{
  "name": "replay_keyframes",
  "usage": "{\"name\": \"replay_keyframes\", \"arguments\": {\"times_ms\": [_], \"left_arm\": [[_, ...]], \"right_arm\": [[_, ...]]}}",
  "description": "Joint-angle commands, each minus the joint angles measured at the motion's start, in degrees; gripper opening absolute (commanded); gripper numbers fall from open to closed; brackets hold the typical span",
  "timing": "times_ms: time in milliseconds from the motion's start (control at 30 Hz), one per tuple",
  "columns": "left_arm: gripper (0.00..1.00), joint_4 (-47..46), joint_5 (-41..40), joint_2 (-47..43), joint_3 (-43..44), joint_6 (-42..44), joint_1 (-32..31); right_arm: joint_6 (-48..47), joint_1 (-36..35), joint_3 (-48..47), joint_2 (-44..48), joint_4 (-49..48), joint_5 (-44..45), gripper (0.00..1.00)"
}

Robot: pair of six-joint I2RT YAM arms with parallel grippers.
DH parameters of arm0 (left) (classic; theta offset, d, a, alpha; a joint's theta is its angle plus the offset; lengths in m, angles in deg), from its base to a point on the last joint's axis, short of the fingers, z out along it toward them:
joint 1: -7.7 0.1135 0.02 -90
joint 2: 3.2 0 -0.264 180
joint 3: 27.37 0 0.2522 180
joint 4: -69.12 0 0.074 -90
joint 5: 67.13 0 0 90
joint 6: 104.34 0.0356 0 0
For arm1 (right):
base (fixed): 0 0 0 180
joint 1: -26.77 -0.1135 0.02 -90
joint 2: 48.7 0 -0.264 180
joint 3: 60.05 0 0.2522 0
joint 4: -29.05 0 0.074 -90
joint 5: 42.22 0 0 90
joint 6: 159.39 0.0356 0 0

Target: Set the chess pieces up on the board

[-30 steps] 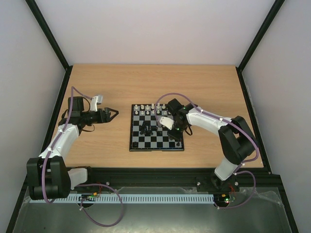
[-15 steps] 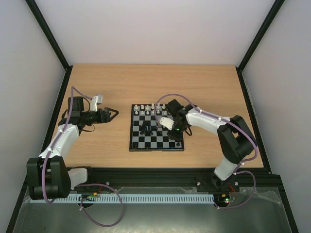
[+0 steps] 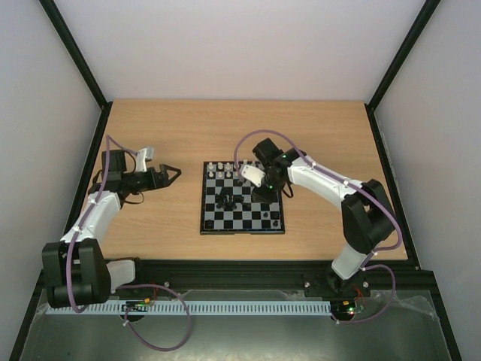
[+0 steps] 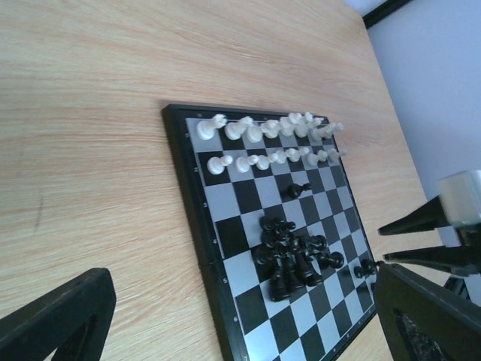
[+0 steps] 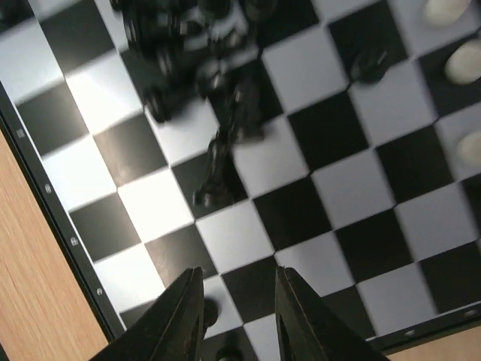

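The left gripper (image 3: 171, 175) stands wide open, left of the board (image 3: 218, 219) and apart from it. On the board, white chess pieces (image 3: 229, 170) fill the two far rows and black ones (image 3: 228, 200) heap mid-board. The right gripper (image 5: 239, 274), jaws parted and empty, hovers over its near right part.

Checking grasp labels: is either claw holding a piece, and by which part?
Nothing is held. The left claw gapes over the table beside the board; the right claw hangs above the board, its fingers apart, gripping nothing.
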Motion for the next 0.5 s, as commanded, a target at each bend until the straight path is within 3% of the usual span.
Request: {"name": "replay_keyframes", "arguments": {"times_ms": [0,133,300,467], "left_arm": [[0.99,-0.8,-1.6,2.0,-0.4,-3.9,2.1],[0.99,0.7,0.5,3.8,1.4,-2.3,2.3],[0.99,2.3,2.8,5.2,2.4,-2.2,2.2],[0.99,2.4,5.1,5.8,3.1,-5.6,2.0]], "right_arm": [[1.4,0.2,-4.9,0.0,4.1,-2.5,0.27],[2.5,0.2,-6.5,-2.9,3.1,-4.4,0.28],[3.8,-0.5,-8.3,-6.9,2.4,-4.8,0.37],[2.9,-2.4,-8.2,-9.0,2.6,-2.7,0.4]]}}
